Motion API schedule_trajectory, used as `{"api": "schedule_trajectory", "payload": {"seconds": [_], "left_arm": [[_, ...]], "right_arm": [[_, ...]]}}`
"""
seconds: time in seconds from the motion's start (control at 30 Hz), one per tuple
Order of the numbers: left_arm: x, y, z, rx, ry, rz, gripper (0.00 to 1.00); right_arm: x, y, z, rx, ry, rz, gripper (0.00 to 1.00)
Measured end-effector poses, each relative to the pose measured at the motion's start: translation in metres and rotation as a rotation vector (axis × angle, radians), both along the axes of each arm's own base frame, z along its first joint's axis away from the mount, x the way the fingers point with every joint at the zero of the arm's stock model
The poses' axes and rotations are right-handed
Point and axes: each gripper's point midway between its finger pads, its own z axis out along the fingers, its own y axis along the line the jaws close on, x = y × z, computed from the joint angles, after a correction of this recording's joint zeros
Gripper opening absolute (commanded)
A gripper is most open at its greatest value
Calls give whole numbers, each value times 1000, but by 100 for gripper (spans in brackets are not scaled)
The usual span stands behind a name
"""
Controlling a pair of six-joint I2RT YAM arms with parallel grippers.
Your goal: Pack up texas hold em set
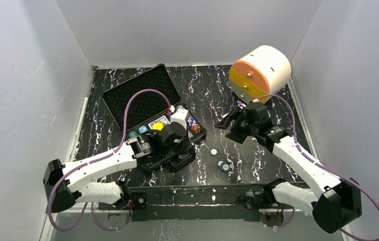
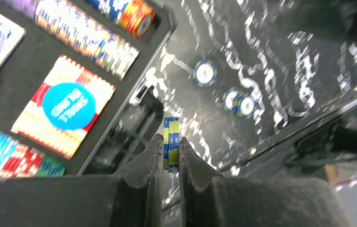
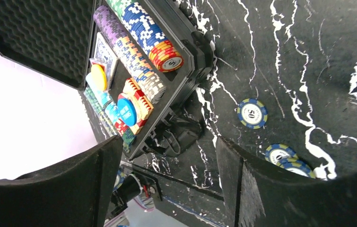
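Observation:
The open black poker case (image 1: pixel 142 98) lies at the left-middle of the table; its tray (image 2: pixel 20 90) holds rows of chips, card decks and a blue button. My left gripper (image 2: pixel 170 146) is shut on a few blue-and-yellow chips (image 2: pixel 171 142), held on edge just outside the case's front corner. In the top view it (image 1: pixel 179 150) hovers by that corner. Three loose blue-and-yellow chips lie on the table: one alone (image 1: pixel 213 151) (image 3: pixel 252 113) and an overlapping pair (image 1: pixel 223 165) (image 3: pixel 282 156). My right gripper (image 1: pixel 232 125) is open and empty above the table, right of the case.
A white and orange cylinder-shaped box (image 1: pixel 260 73) stands at the back right, close behind the right arm. The case's foam-lined lid (image 3: pixel 39 38) leans open toward the back left. White walls close in the black marbled table (image 1: pixel 277 165) on three sides.

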Motion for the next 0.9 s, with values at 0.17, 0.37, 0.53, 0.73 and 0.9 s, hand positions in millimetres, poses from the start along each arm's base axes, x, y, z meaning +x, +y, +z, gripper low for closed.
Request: {"api": "schedule_trajectory", "payload": {"seconds": [0.17, 0.37, 0.53, 0.73, 0.9], "left_arm": [[-28, 36, -22, 229, 149, -46, 0], [-56, 99, -54, 519, 291, -16, 0], [-59, 126, -63, 666, 316, 22, 0], [-56, 137, -77, 763, 355, 40, 0], [-47, 148, -77, 767, 367, 73, 0]], "right_arm": [[2, -7, -3, -42, -21, 22, 81], [1, -6, -7, -55, -20, 58, 81], [0, -4, -6, -48, -16, 69, 80], [-1, -5, -6, -48, -14, 70, 80], [-1, -4, -6, -45, -12, 71, 80]]}}
